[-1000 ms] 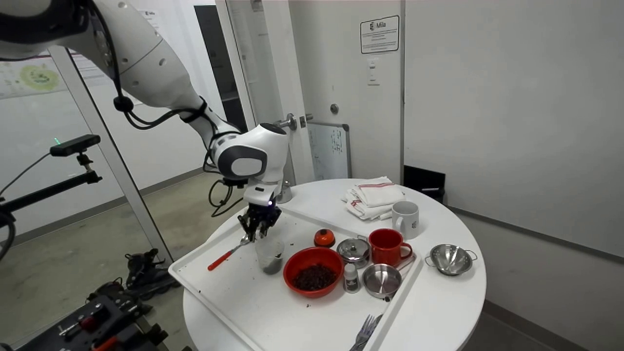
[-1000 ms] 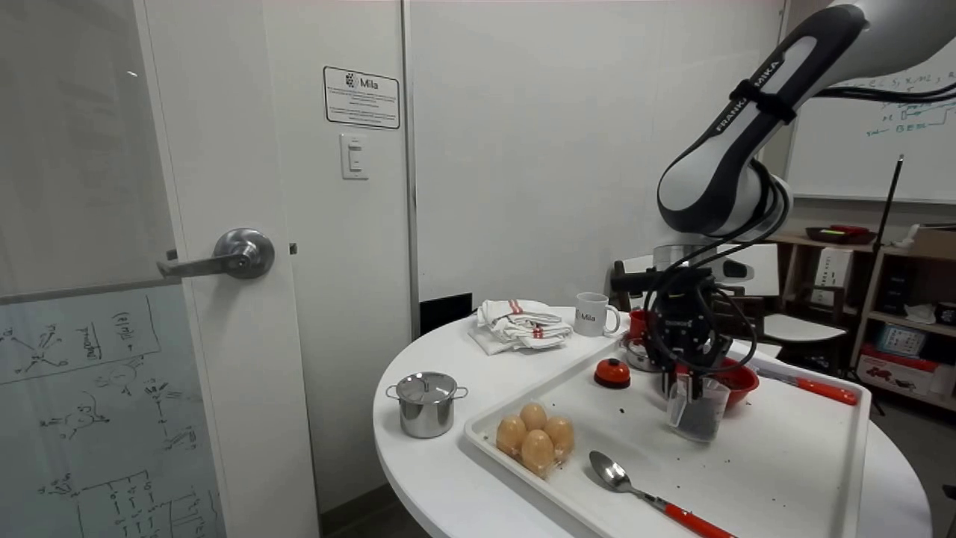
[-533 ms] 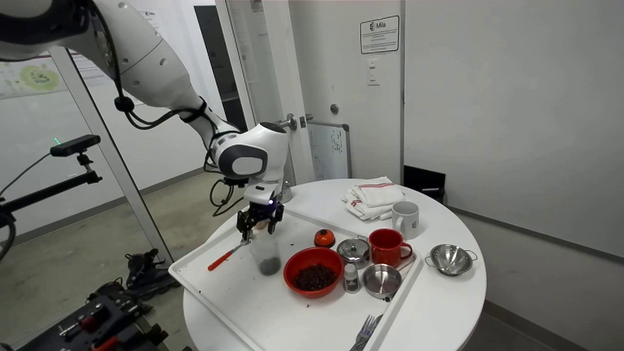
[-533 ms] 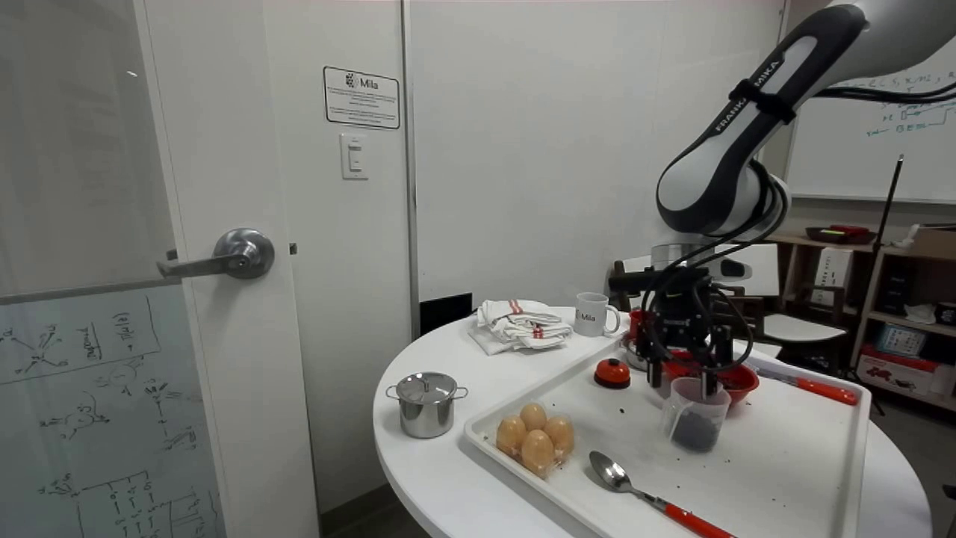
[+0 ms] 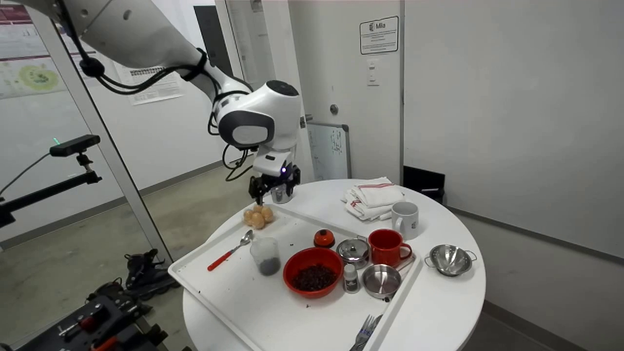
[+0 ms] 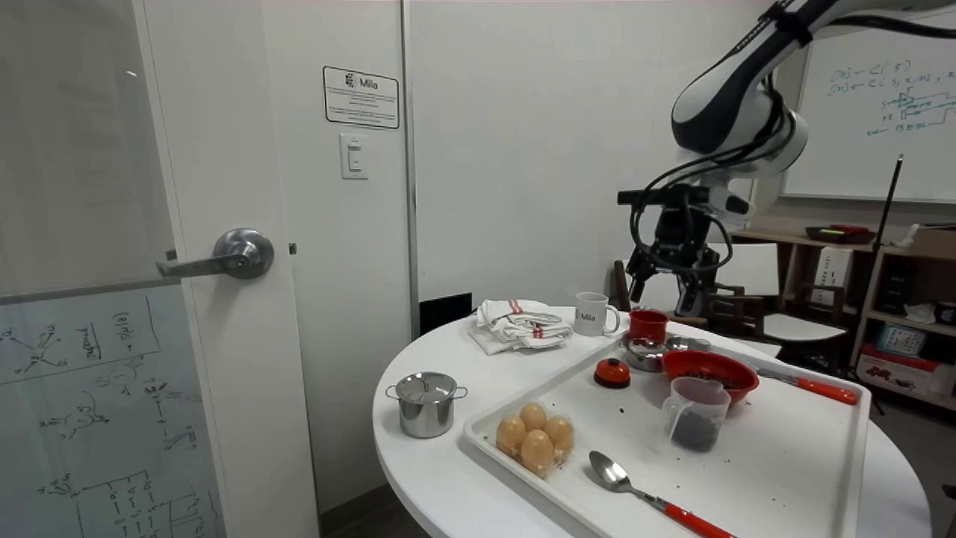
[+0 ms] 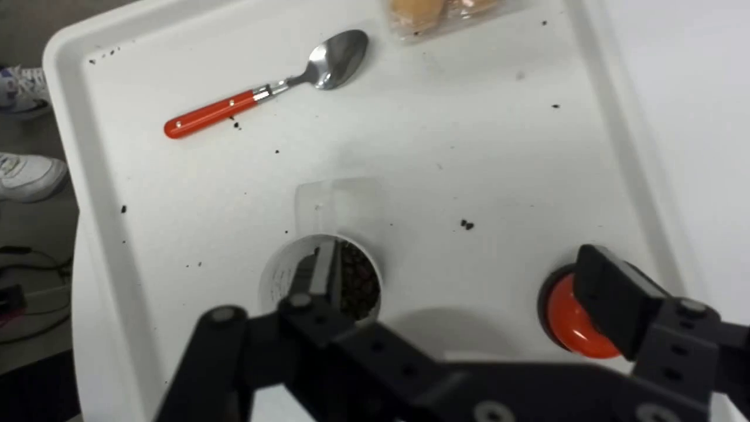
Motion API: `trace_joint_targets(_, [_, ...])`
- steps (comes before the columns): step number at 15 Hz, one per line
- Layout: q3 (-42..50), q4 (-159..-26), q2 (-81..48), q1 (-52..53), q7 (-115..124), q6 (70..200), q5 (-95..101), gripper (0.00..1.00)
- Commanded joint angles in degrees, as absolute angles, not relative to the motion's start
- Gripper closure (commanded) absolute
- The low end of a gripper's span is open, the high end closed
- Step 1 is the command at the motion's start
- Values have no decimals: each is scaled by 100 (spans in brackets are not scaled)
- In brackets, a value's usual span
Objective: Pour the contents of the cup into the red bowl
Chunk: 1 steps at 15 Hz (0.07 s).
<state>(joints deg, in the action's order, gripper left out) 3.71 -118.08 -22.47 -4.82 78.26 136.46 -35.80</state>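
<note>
The cup (image 5: 264, 251) is translucent with a side handle, and some dark bits lie in its bottom. It stands upright on the tray, beside the red bowl (image 5: 307, 257), which has a heap of dark pieces inside. In an exterior view the cup (image 6: 696, 411) stands in front of the red bowl (image 6: 736, 381). My gripper (image 5: 277, 192) hangs well above the tray with its jaws wide apart and nothing between them. From the wrist, one finger of the gripper (image 7: 463, 281) overlaps the view of the cup (image 7: 276, 274); the bowl is hidden there.
Around the cup on the white tray (image 5: 229, 312) are a spoon (image 6: 672, 512), wrapped eggs (image 6: 536, 441), an orange-red timer-like knob (image 5: 324, 238), a lidded pot (image 5: 353, 251), a shaker (image 5: 351, 279) and a red mug (image 5: 387, 246). Another pot (image 6: 426, 406) stands off the tray.
My gripper has opened and let go of the cup, then risen well clear of it. The cup has settled upright on the tray.
</note>
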Motion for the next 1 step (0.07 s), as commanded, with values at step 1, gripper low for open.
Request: trace_joint_targets(1, [416,-11820,-2130,-510,7796,13596,-3632,0])
